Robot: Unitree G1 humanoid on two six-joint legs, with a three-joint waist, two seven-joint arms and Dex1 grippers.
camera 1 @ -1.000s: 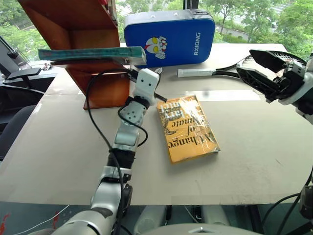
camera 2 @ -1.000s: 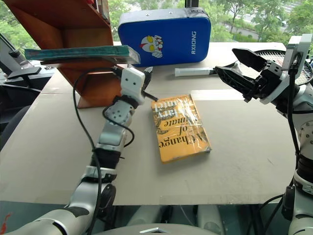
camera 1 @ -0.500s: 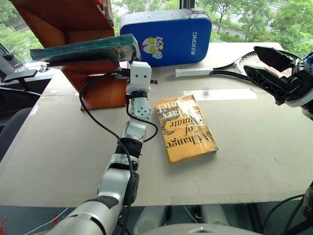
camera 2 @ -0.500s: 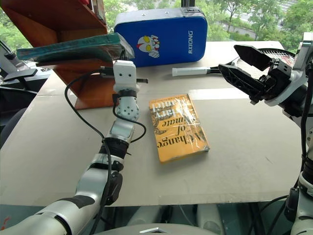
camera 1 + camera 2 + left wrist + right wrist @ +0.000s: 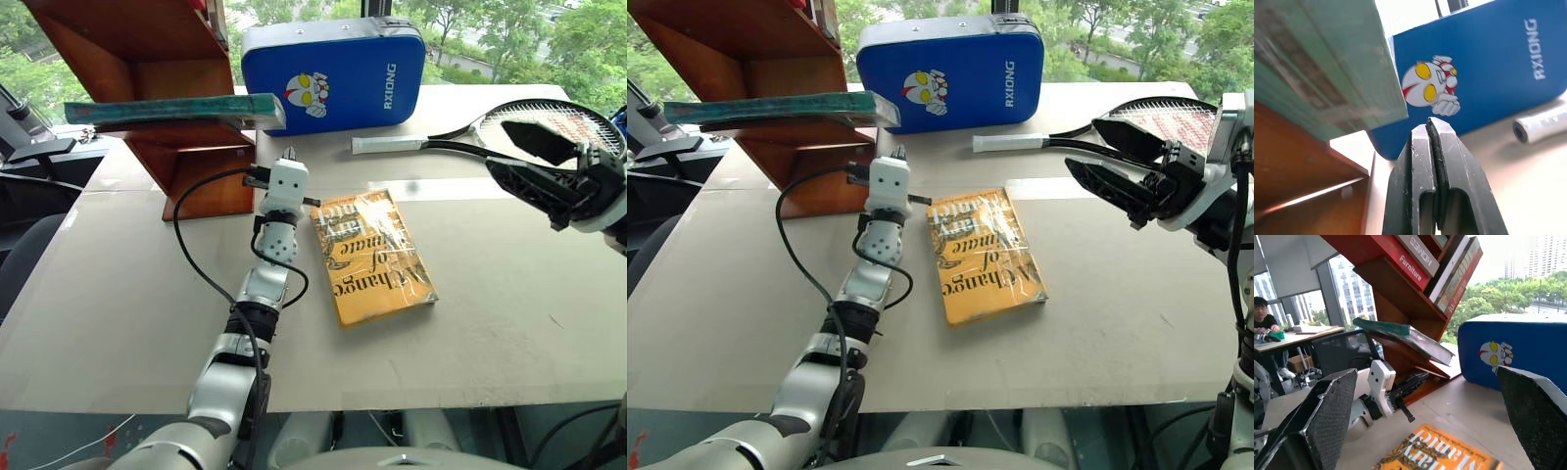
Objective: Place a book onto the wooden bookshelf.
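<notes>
The teal-green book [image 5: 167,111] in shiny wrap lies flat on a shelf of the reddish-brown wooden bookshelf [image 5: 147,49], its right end jutting past the shelf's edge. My left gripper [image 5: 289,154] is shut and holds nothing. It sits just below and to the right of that jutting end, clear of it. The left wrist view shows the shut fingers [image 5: 1420,161] under the book [image 5: 1327,73]. My right gripper [image 5: 1085,147] hangs open and empty over the table's right side, far from the shelf.
A yellow-orange book [image 5: 372,257] lies on the table [image 5: 118,294] beside my left arm. A blue padded case [image 5: 333,73] stands behind it. A racket [image 5: 534,119] lies at the back right, under my right gripper. A person [image 5: 1261,318] sits at a far desk.
The left gripper has dropped down away from the book's right end. The book, tilted up at that end half a second ago, now lies level. The right gripper has moved slightly sideways.
</notes>
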